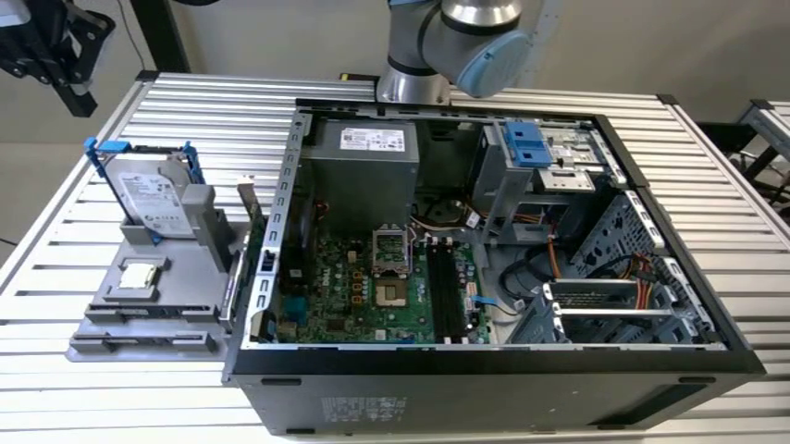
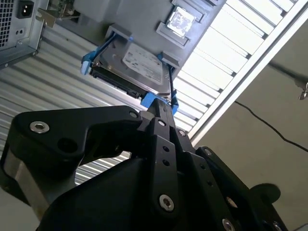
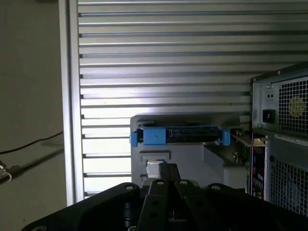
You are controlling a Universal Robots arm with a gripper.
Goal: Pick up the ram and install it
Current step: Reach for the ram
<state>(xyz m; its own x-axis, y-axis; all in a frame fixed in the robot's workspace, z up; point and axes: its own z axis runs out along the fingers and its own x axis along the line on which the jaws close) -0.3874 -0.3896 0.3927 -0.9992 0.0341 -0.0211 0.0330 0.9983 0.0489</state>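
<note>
Ram (image 1: pixel 233 282), thin circuit-board stick, seems to sit on edge in the grey plastic holder (image 1: pixel 173 310), in a low slot at its front edge. Its long axis runs out from the case's side wall, roughly across the long black motherboard slots (image 1: pixel 447 287) inside. Ram not yet picked. Silver hard drive in a blue-edged frame (image 1: pixel 154 194) stands upright on the same holder, at the other end from the ram. Black gripper (image 2: pixel 162 113) hangs well apart from the holder, out past the hard drive end, tips pointing toward it in both wrist views. Jaws look together and empty. Holder rests on the slatted metal table (image 1: pixel 124 407).
</note>
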